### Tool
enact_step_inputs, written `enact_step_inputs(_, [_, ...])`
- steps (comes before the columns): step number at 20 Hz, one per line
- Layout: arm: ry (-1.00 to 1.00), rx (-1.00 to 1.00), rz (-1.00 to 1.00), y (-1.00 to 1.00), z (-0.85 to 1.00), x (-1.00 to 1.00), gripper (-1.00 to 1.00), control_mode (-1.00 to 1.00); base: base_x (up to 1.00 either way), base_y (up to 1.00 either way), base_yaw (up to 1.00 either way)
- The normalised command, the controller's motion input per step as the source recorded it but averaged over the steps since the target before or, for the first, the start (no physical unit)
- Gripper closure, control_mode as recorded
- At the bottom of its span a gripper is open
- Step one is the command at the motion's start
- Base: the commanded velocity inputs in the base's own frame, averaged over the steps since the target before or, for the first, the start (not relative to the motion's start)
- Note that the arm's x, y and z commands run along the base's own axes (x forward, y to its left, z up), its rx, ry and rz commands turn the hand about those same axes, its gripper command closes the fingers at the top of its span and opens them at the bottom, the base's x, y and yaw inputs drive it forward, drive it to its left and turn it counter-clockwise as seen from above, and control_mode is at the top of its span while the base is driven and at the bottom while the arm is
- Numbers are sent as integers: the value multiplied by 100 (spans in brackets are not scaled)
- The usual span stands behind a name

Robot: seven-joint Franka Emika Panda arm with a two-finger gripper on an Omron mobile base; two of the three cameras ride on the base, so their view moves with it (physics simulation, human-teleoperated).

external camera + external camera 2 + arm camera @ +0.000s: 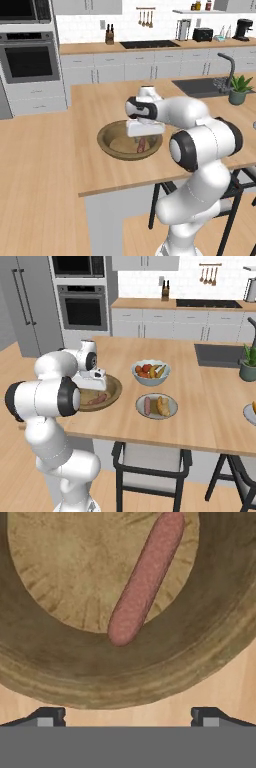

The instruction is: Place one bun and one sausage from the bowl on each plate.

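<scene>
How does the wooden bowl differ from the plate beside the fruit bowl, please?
The wooden bowl is brown and wide; the plate is pale and smaller. The bowl holds one sausage; the plate holds a sausage and a bun. Both are round and sit on the counter.

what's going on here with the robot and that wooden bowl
The white arm is holding its tool over the brown wooden bowl on the island counter, fingers spread and holding nothing. One sausage lies in the bowl. Further along the counter, one plate already has a sausage and a bun on it, next to a pale bowl of fruit. A second plate sits at the far edge, its contents hard to make out.
</scene>
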Motion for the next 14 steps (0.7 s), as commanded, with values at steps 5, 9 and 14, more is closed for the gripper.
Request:
enact_step_inputs(5, [0,-5,-14,0,-42,49,-100,-100,0,0,0])
enact_step_inputs(9, [0,-5,-8,0,-39,30,-100,-100,0,0,0])
enact_step_inputs(14, [0,-1,-2,-1,-31,10,-100,-100,0,0,0])
